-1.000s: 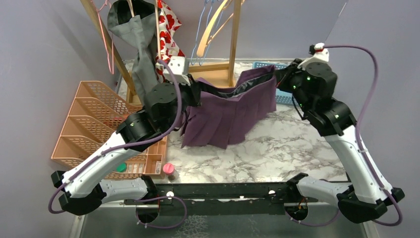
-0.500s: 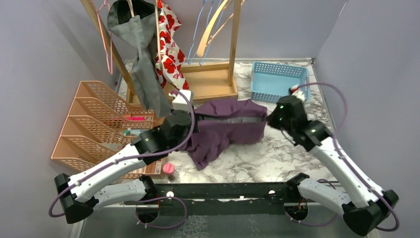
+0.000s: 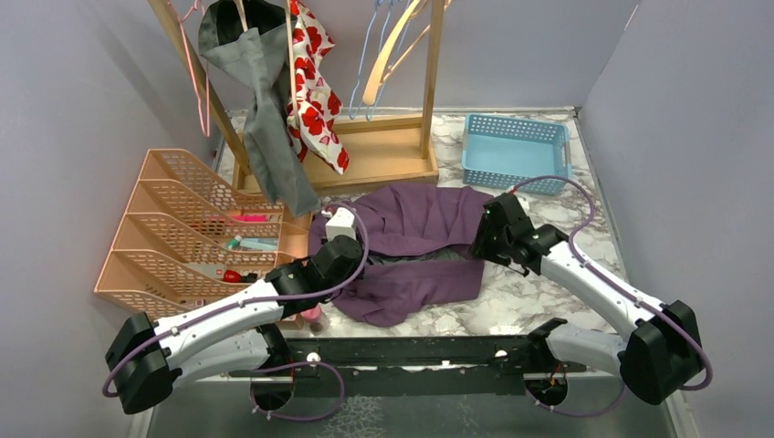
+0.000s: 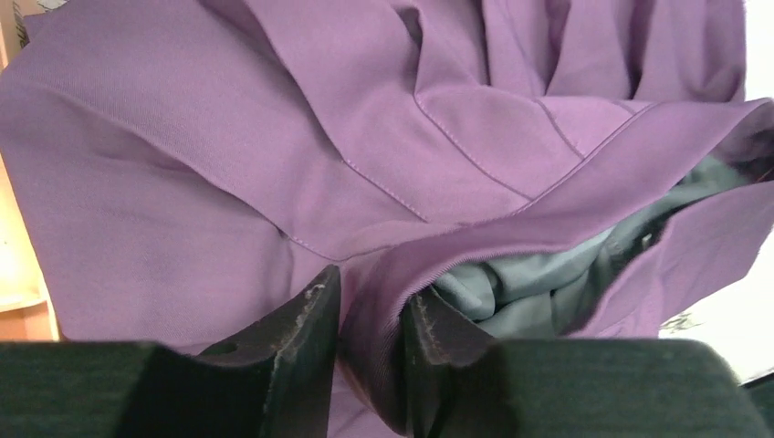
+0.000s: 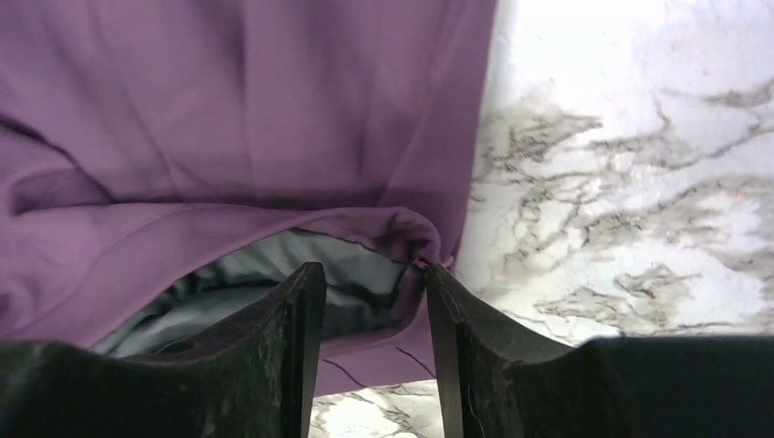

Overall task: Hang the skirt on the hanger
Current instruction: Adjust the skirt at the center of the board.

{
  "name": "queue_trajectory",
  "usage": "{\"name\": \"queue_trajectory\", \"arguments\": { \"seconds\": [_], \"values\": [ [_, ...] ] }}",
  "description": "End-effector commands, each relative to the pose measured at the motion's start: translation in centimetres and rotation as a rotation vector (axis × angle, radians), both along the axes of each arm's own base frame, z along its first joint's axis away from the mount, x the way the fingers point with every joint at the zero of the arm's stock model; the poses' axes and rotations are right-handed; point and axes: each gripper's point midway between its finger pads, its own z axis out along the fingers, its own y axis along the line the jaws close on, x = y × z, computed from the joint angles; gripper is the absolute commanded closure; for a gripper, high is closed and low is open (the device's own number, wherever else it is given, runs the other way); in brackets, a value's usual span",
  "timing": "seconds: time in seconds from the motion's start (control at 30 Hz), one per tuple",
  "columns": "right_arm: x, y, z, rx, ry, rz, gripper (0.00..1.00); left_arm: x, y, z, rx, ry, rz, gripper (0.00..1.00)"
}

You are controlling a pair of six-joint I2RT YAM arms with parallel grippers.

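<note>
Between the fingers of your left end effector (image 4: 370,294) the skirt's (image 3: 415,219) waistband lies loose. Your right end effector (image 5: 374,274) stands apart around the band's other end, not pinching. The skirt lies heaped on the marble bench (image 3: 557,274), so this looks like the laying-out step. Next you'd likely need a hanger (image 3: 385,59) from the wooden rack (image 3: 374,169). Grey walls enclose the bench, with a blue basket (image 3: 516,146) behind and an orange organiser (image 3: 173,228) to the left.

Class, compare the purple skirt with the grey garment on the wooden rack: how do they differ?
The purple skirt lies crumpled on the marble table; the grey garment hangs from the wooden rack. The skirt is bunched wide, lining showing; the garment hangs long and narrow. Both are clothing.
</note>
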Motion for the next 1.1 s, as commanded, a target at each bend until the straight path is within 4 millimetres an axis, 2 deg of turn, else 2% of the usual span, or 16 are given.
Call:
{"name": "queue_trajectory", "arguments": {
  "seconds": [0.0,0.1,0.23,0.33,0.43,0.53,0.57,0.63,0.8,0.87,1.07],
  "values": [
    [1.9,1.6,4.2,0.054,-0.120,0.084,0.49,0.8,0.2,2.8,-0.056,-0.060,0.036,0.63],
    [2.6,2.4,7.3,0.069,-0.193,0.170,0.47,0.9,0.9,4.3,-0.048,-0.096,0.033,0.50],
    [3.6,3.8,12.8,0.104,-0.341,0.283,0.47,0.4,0.6,7.2,-0.042,-0.175,-0.079,0.40],
    [4.3,5.0,16.8,0.140,-0.464,0.361,0.46,0.0,0.7,10.3,-0.072,-0.254,-0.136,0.36],
    [4.6,6.1,18.9,0.174,-0.530,0.424,0.46,0.0,0.9,14.4,-0.098,-0.350,-0.161,0.33],
    [4.6,7.4,19.2,0.220,-0.546,0.477,0.46,0.6,1.2,19.6,-0.111,-0.470,-0.157,0.29],
    [4.5,7.8,19.0,0.237,-0.545,0.493,0.46,1.0,1.2,21.4,-0.107,-0.509,-0.152,0.24],
    [4.4,8.4,18.5,0.268,-0.537,0.507,0.46,2.1,1.5,24.4,-0.095,-0.573,-0.099,0.02],
    [3.8,8.9,17.2,0.301,-0.499,0.523,0.46,5.4,0.0,29.8,-0.035,-0.666,-0.067,0.01],
    [3.5,8.9,16.8,0.312,-0.491,0.527,0.46,7.2,-0.6,31.6,-0.044,-0.679,-0.070,0.04],
    [2.4,9.3,15.5,0.357,-0.463,0.541,0.46,13.3,0.9,35.2,-0.124,-0.650,-0.005,0.20]
  ]
}}
